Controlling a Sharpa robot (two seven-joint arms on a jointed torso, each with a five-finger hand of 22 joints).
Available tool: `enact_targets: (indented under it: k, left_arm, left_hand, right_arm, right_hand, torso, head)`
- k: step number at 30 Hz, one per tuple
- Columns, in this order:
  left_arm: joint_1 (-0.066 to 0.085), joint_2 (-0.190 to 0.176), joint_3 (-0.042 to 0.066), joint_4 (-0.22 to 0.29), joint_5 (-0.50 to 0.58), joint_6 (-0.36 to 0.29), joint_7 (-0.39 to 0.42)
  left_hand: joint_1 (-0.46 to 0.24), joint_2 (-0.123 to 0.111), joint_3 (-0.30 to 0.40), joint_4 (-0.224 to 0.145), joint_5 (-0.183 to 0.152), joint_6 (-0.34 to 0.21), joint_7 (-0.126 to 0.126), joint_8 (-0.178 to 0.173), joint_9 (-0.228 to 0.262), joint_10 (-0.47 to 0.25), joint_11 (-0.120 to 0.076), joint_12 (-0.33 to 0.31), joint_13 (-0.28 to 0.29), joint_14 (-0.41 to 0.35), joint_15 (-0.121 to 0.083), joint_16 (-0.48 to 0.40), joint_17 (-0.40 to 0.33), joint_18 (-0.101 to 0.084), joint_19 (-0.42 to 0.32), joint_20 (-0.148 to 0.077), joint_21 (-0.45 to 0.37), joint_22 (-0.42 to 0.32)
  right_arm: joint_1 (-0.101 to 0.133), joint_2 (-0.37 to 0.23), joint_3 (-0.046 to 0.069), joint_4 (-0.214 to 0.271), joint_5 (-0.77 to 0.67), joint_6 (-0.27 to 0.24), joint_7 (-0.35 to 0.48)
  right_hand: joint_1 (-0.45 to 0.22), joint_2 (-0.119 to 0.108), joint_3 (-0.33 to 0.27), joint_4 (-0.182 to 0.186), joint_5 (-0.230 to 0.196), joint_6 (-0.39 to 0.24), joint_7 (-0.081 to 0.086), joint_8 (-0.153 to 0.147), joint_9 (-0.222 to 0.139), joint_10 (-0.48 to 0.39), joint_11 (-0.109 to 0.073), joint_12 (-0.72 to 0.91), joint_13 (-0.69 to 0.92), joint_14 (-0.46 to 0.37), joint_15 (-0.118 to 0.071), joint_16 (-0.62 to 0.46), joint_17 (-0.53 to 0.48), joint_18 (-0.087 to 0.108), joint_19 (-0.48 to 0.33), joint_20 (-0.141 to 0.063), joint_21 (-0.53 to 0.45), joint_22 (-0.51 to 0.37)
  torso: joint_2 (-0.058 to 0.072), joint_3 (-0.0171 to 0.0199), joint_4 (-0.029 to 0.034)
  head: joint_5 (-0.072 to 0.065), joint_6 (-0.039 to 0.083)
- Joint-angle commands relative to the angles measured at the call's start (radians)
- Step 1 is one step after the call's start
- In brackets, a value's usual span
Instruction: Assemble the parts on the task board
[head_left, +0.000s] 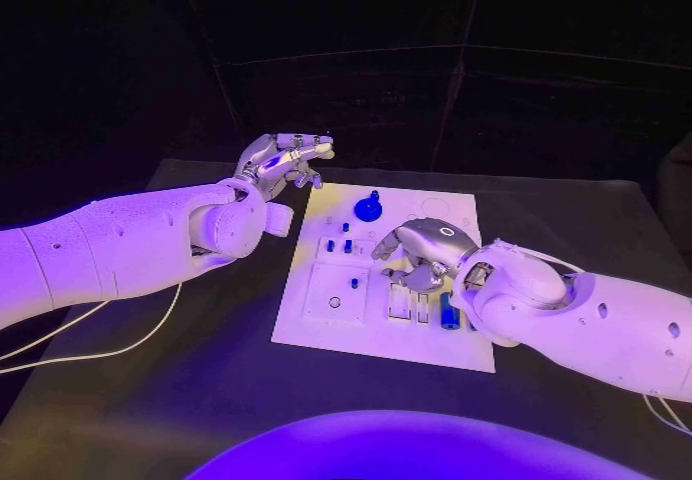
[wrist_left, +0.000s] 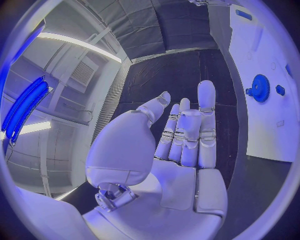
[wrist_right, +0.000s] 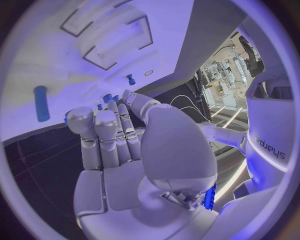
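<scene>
Fingers of the left hand (head_left: 284, 158) are together and partly curled, holding nothing; it hovers off the far left corner of the white board (head_left: 335, 320), above the dark surface (head_left: 173, 400). Just beside it, on the board, sits a round blue gear (head_left: 369, 209). The right hand (head_left: 421, 250) hangs over the board's middle with its fingers (wrist_right: 103, 132) curled downward; they pinch nothing. Small blue pegs (head_left: 338, 244) stand just left of this hand, and a blue bar (head_left: 449, 310) lies on the board close under its wrist, next to some rectangular slots (head_left: 407, 302).
</scene>
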Motion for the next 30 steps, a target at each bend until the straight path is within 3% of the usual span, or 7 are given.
enact_targets:
  k: [1,4,6,13,22,30]
  left_arm:
    - [0.002,-0.001,0.001,0.001,0.001,0.016,0.002]
    - [0.002,-0.001,0.001,0.001,0.001,0.017,0.003]
    - [0.002,-0.001,0.001,0.000,0.001,0.018,0.003]
    - [0.002,0.002,0.001,-0.002,0.001,0.021,0.003]
    - [0.001,0.007,0.001,-0.006,0.001,0.022,0.001]
    - [0.001,0.007,0.001,-0.009,0.001,0.020,0.001]
  left_hand:
    - [0.007,0.001,-0.005,-0.001,-0.001,-0.006,-0.001,-0.001,0.000,-0.005,-0.001,0.007,0.001,-0.008,0.000,-0.004,-0.001,0.012,0.001,0.007,-0.006,-0.001]
    - [0.007,0.001,-0.005,-0.001,-0.001,-0.006,-0.001,-0.001,0.000,-0.005,-0.001,0.007,0.001,-0.008,0.000,-0.004,-0.001,0.012,0.001,0.007,-0.006,-0.001]
    - [0.007,0.001,-0.006,-0.001,-0.001,-0.005,-0.001,-0.001,0.000,-0.005,-0.001,0.008,0.001,-0.008,0.000,-0.004,-0.001,0.012,0.001,0.007,-0.006,-0.001]
    - [0.007,0.001,-0.006,-0.001,-0.001,-0.005,-0.001,-0.001,0.000,-0.005,-0.001,0.008,0.001,-0.008,0.000,-0.004,-0.001,0.012,0.001,0.007,-0.006,-0.001]
    - [0.007,0.001,-0.006,-0.001,-0.001,-0.005,-0.001,-0.001,0.000,-0.005,-0.001,0.008,0.001,-0.008,0.000,-0.004,-0.001,0.012,0.001,0.007,-0.006,-0.001]
    - [0.007,0.001,-0.006,-0.001,-0.001,-0.005,-0.001,-0.001,0.000,-0.005,-0.001,0.008,0.001,-0.008,0.000,-0.004,-0.001,0.012,0.001,0.007,-0.006,-0.001]
  right_arm:
    - [0.021,-0.040,0.012,0.017,0.082,0.002,-0.022]
    - [0.040,-0.070,0.017,0.016,0.083,0.025,-0.030]
    - [0.050,-0.087,0.019,0.012,0.076,0.037,-0.034]
    - [0.074,-0.108,0.024,-0.030,0.057,0.091,-0.051]
    - [0.079,-0.083,0.025,-0.068,0.039,0.209,-0.072]
    - [0.079,-0.071,0.025,-0.075,0.033,0.276,-0.063]
  right_hand:
    - [-0.034,-0.026,-0.025,0.012,-0.002,0.002,-0.012,-0.005,-0.003,0.001,-0.003,0.001,-0.002,0.001,-0.003,0.001,-0.010,-0.002,-0.012,-0.002,-0.013,-0.021]
    - [-0.042,-0.037,-0.047,0.015,0.005,-0.002,-0.014,-0.011,-0.005,-0.008,-0.005,-0.003,-0.002,-0.006,-0.004,-0.010,-0.026,0.003,-0.028,-0.003,-0.030,-0.043]
    - [-0.041,-0.044,-0.093,0.017,0.011,-0.009,-0.020,-0.020,-0.007,-0.034,-0.004,-0.012,-0.002,-0.017,-0.006,-0.027,-0.050,0.008,-0.051,-0.003,-0.054,-0.073]
    - [0.009,-0.017,-0.246,0.036,0.008,-0.025,-0.031,-0.028,-0.008,-0.084,-0.003,-0.015,-0.001,-0.031,-0.002,-0.047,-0.095,0.014,-0.071,-0.002,-0.089,-0.110]
    - [0.045,-0.001,-0.267,0.030,0.002,-0.014,-0.035,-0.024,-0.006,-0.074,-0.005,0.000,0.001,-0.022,-0.002,-0.031,-0.083,0.013,-0.063,-0.006,-0.085,-0.104]
    - [0.048,0.017,-0.274,0.034,0.009,0.010,-0.030,-0.019,-0.004,-0.019,-0.014,0.028,0.001,0.001,-0.011,0.006,-0.044,0.002,-0.019,-0.013,-0.046,-0.050]
  torso:
    - [-0.001,-0.0001,-0.0031]
    - [-0.001,0.0004,-0.0043]
    - [0.000,0.0010,-0.0015]
    - [0.001,-0.0001,0.0007]
    - [0.002,-0.0001,0.0030]
    - [0.002,-0.0004,0.0020]
  head:
    - [-0.008,0.010]
    - [-0.014,0.017]
    - [-0.019,0.023]
    - [-0.029,0.030]
    - [-0.032,0.029]
    - [-0.029,0.024]
